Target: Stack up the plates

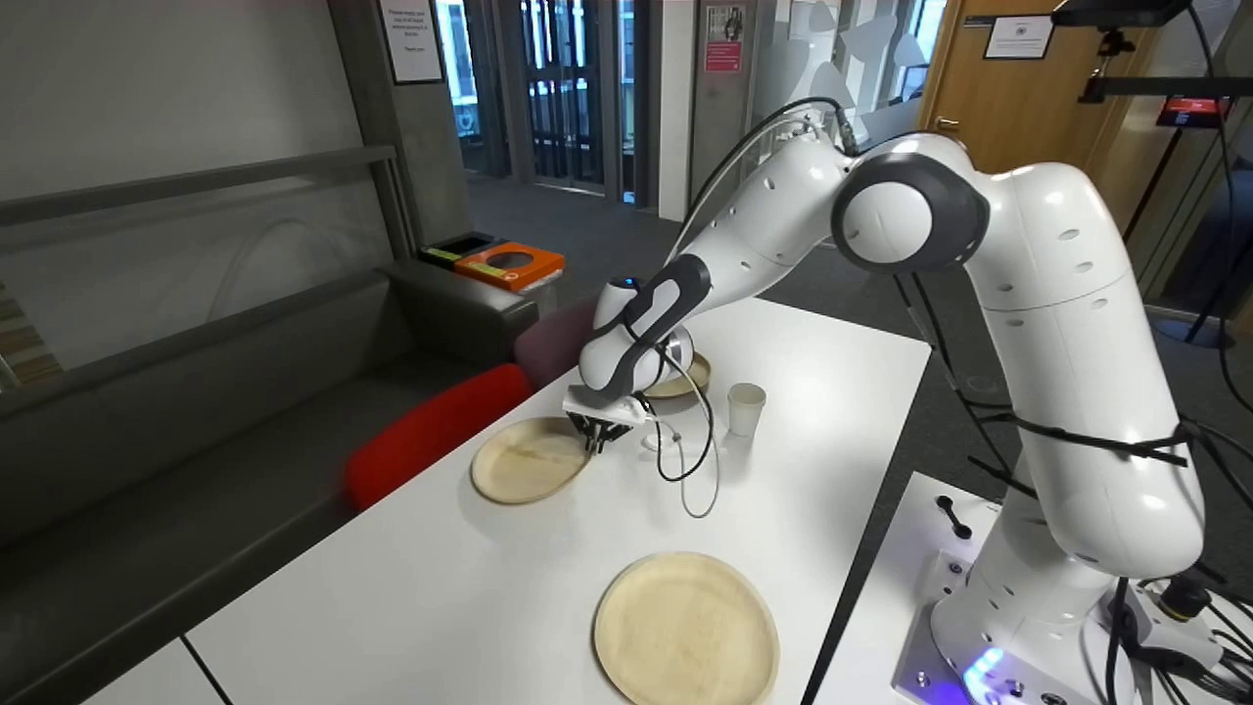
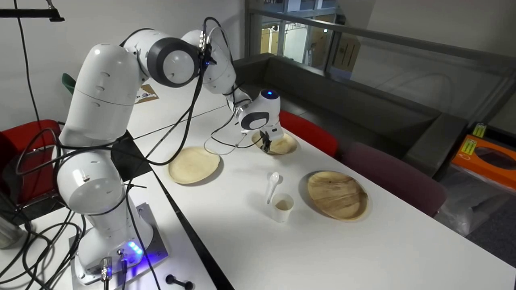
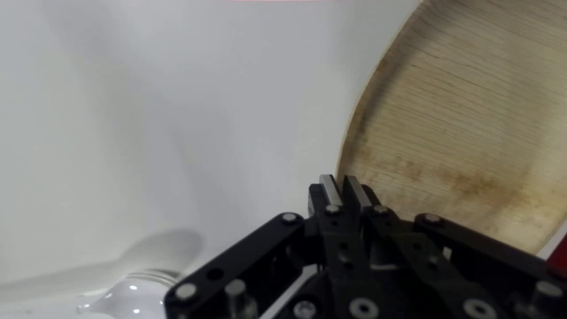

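Three round, shallow, pale tan, wood-like plates are at one white table, well apart from one another, along with one upright, off-white, tapered cup and one glossy white spoon. Beside the table stand one red chair, one maroon chair and one dark grey sofa. One white robot arm with dark grey joint rings reaches across, ending in one black, two-fingered gripper. Its fingers are drawn together to a thin gap, and the rim of the pinched plate runs between them. In the wrist view this plate spreads from the fingertips between 12 and 4 o'clock, its grain marked with brown stains, while the spoon's bowl shows at 8 o'clock. In an exterior view, with the gripper as the clock's centre, the pinched plate lies mostly between 2 and 3 o'clock; the second plate sits at nearly 9; the third plate, streaked with brown grain, sits at 4; the spoon is at 6, its handle end just beside the cup, which is between 5 and 6. Whether the pinched plate touches the table, I cannot tell.
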Available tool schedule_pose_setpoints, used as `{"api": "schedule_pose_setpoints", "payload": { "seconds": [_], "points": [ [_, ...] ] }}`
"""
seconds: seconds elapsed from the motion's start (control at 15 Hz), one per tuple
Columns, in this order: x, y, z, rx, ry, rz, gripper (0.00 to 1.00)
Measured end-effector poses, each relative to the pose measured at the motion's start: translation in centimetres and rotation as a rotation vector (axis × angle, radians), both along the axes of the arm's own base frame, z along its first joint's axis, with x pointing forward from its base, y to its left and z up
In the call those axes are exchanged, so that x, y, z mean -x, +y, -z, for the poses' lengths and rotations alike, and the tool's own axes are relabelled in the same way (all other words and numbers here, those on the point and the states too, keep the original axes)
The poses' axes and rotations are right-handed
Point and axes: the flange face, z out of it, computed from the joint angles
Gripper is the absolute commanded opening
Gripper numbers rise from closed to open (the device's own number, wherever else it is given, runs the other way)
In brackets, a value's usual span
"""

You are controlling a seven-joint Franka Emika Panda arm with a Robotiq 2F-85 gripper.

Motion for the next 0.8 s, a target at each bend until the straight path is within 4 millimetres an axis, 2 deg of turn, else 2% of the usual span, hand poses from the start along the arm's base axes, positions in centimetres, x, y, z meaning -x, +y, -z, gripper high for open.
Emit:
{"api": "schedule_pose_setpoints", "payload": {
  "seconds": [0.2,0.4,0.6,0.8],
  "points": [
    [4.0,2.1,-2.2,-0.012,0.054,-0.169,0.02],
    [7.9,2.9,-5.4,-0.01,0.069,-0.336,0.02],
    [10.7,2.7,-9.8,-0.014,0.053,-0.43,0.02],
    [13.3,2.7,-15.2,-0.047,0.052,-0.471,0.02]
  ]
}}
